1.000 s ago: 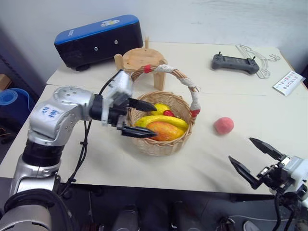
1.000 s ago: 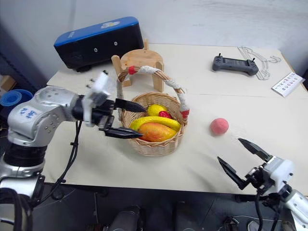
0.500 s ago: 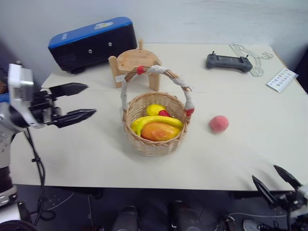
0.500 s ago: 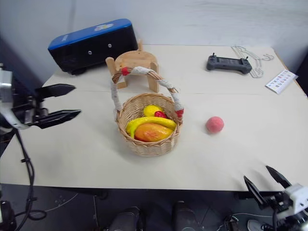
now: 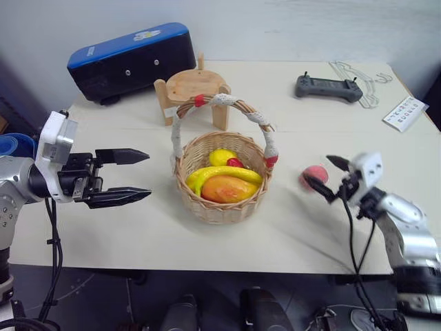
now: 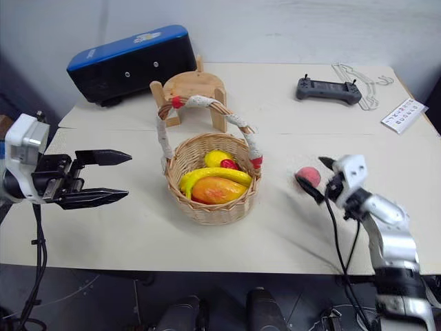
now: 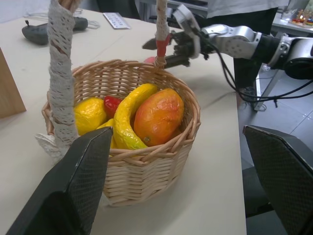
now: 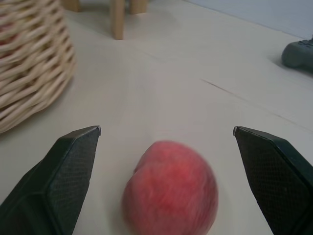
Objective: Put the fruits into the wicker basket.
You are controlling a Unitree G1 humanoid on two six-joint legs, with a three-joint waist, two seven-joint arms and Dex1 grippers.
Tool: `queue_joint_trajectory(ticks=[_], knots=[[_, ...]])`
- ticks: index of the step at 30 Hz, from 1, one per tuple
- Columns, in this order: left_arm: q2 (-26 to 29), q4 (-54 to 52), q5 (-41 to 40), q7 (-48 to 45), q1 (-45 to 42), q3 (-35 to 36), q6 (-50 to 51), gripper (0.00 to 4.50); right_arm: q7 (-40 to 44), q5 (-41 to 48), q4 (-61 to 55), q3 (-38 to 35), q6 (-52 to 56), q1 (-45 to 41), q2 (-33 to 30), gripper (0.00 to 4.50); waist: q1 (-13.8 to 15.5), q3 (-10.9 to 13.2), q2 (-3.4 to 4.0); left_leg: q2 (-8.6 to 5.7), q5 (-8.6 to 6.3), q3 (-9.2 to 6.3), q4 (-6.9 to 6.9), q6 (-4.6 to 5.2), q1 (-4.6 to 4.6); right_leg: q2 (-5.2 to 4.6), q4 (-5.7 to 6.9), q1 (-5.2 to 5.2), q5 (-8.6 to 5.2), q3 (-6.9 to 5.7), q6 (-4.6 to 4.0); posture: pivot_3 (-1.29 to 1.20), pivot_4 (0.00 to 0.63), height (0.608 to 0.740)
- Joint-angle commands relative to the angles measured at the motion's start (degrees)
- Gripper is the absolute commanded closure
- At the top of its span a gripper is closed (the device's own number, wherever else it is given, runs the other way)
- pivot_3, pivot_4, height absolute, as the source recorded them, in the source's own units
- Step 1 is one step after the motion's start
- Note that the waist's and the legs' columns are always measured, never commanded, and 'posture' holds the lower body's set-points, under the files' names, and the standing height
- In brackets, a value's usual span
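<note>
From my head cameras I see the wicker basket (image 5: 222, 181) mid-table holding banana (image 5: 224, 174) and mango (image 5: 230, 187). My left gripper (image 5: 124, 177) hangs spread beside it. My right wrist camera shows the pink-red peach (image 8: 171, 188) on the table, untouched between my right gripper's (image 5: 322, 175) spread fingers.
</note>
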Motion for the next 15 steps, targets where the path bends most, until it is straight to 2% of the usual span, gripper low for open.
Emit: queue_joint_trajectory(ticks=[1,4,8,11,15], knots=[[0.5,-0.7,1.5,-0.4,-0.3,-0.8,-2.8,0.03,-3.6,-3.0,4.6,1.4,1.6,-3.1,1.3,0.0,0.0,0.0,0.0,0.0,0.0,0.0,0.0,0.0,-0.01,0.0,-0.01,0.0,0.0,-0.01,0.0,0.0,0.15,0.74],[0.2,-1.1,0.9,0.5,-1.4,-1.1,-2.8,0.0,-2.9,-2.4,4.5,1.8,4.1,-3.8,1.8,0.61,0.0,0.0,-0.01,-0.01,-0.02,0.01,0.0,0.04,-0.06,0.01,0.0,-0.02,0.01,-0.02,0.02,0.0,0.15,0.74],[0.2,-1.5,0.5,0.9,-1.3,-0.8,-2.8,0.0,-1.6,-0.6,0.5,1.1,7.0,-2.5,1.0,1.8,-0.1,0.0,0.0,0.0,-0.05,0.04,0.04,0.11,-0.16,0.0,0.01,-0.02,0.03,-0.03,0.06,0.0,0.15,0.74],[-0.2,-1.8,-0.2,1.3,-1.0,-0.4,-2.5,0.0,3.8,4.4,-5.7,-1.1,6.3,-0.2,0.3,1.9,-0.1,0.0,-0.01,0.0,-0.05,0.06,0.03,0.13,-0.16,0.01,0.01,-0.02,0.03,-0.03,0.06,0.0,0.15,0.74],[-0.8,-1.2,-0.9,1.5,-1.0,0.2,-2.7,0.0,14.7,20.6,-25.3,-4.1,15.7,6.1,-4.4,1.9,0.1,0.1,0.08,0.03,-0.06,0.04,0.0,0.14,-0.17,0.03,0.02,-0.03,0.04,-0.05,0.07,0.0,0.15,0.74]])
